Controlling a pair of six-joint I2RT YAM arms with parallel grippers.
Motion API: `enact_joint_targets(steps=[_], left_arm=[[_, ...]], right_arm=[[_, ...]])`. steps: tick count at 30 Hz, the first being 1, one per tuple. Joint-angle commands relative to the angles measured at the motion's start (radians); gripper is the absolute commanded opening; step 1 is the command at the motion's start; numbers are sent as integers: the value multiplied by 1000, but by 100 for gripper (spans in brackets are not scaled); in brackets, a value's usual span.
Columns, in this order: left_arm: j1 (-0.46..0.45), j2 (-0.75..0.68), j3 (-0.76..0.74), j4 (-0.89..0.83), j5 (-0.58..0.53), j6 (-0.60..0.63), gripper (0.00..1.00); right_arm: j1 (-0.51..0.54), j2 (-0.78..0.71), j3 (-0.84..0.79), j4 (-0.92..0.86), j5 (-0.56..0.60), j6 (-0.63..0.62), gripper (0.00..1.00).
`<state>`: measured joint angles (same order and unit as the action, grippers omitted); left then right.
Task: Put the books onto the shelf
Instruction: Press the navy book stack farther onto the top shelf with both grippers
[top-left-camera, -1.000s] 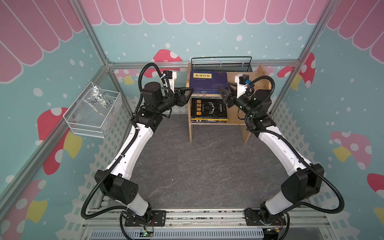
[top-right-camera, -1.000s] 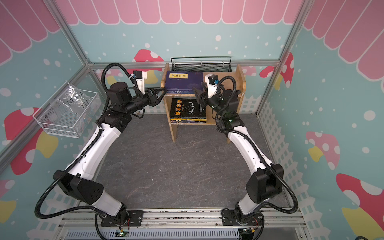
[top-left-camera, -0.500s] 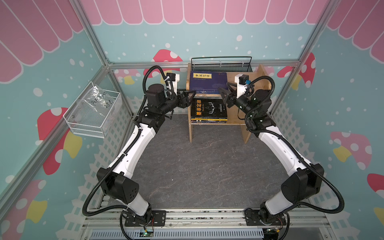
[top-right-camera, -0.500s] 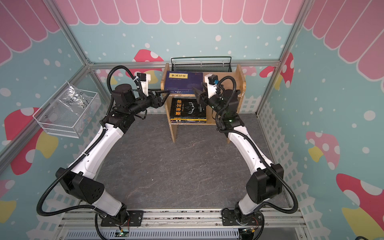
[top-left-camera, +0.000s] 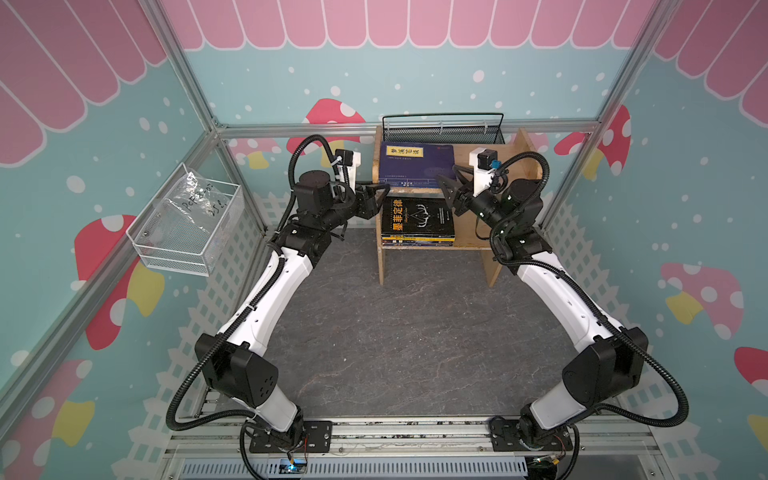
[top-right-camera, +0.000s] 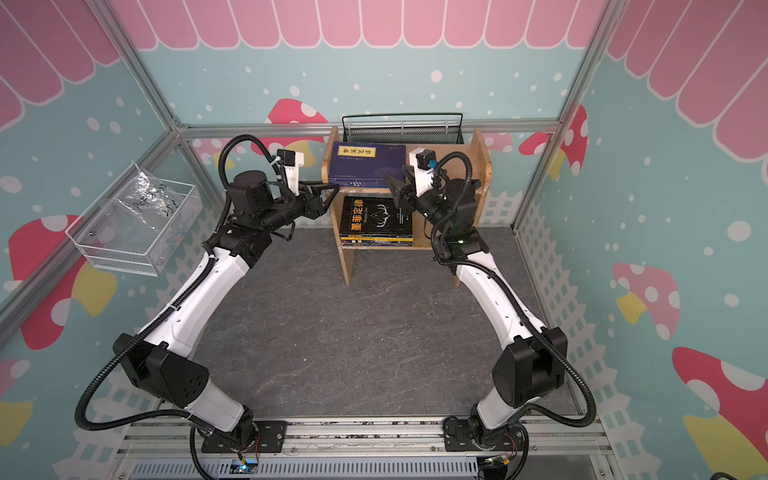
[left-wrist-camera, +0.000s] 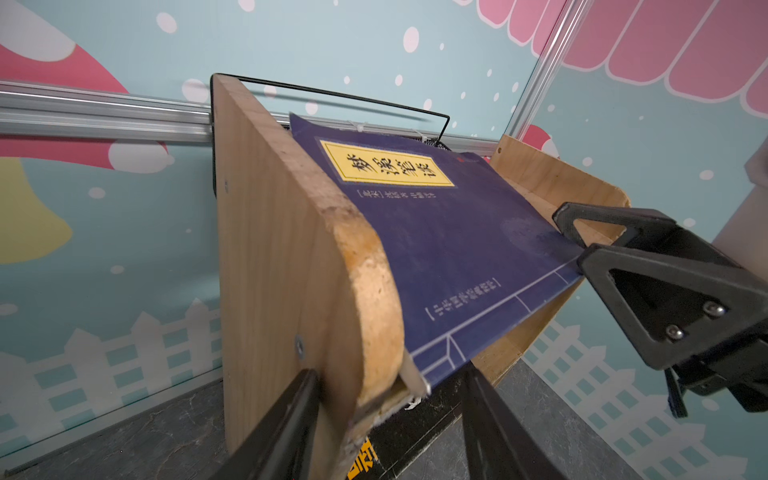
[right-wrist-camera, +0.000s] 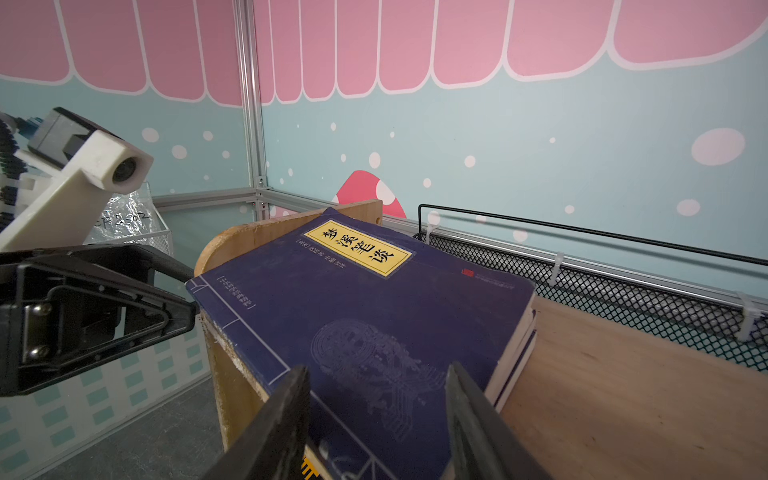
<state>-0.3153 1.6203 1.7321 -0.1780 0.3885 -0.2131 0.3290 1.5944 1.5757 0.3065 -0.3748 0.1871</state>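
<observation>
The shelf (top-left-camera: 380, 266) stands at the far edge of the counter (top-left-camera: 415, 340), about midway along it, with a black mesh basket (top-left-camera: 442, 134) just behind its upper tier. Both tiers carry books lying flat and pushed toward the shelf's left side panel. On the upper tier a navy book (top-left-camera: 411, 168) with a yellow title label tops a small stack; the right wrist view shows at least 1 more book beneath it. Its front left corner juts slightly past the panel's worn, rounded front edge. On the lower tier a black book (top-left-camera: 417, 216) with yellow lettering lies on top of a few thinner ones, and yellow spines show below it. The right half of each tier is bare wood.

The left end effector (top-left-camera: 382, 193) sits at the front of the left side panel, level with the upper tier. It is released: its 2 fingers stand apart, 1 outside the panel and 1 inside under the navy book's corner, clamping nothing. The right end effector (top-left-camera: 446, 175) reaches in from the right over the front right part of the navy book. It is also released, with the cover showing between its spread fingers; I cannot tell whether the tips touch the cover.

A white wire basket (top-left-camera: 183, 245) holding a clear plastic bag (top-left-camera: 193, 201) hangs on the left wall, well apart from the shelf.
</observation>
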Motion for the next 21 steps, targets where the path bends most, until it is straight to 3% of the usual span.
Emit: enact_joint_targets(steps=[1,9,21], left_arm=[[-1,11,10,49,-6,7,54],[-2,29,18,63,-33,-12,44],[-3,-14,-35,101,-27,-17,43]], right_arm=[[4,-25,-18,-12,-14,-24,54],[4,-18,-9,-11,-15,-27,52],[4,13,22,-10,-34,-25,49]])
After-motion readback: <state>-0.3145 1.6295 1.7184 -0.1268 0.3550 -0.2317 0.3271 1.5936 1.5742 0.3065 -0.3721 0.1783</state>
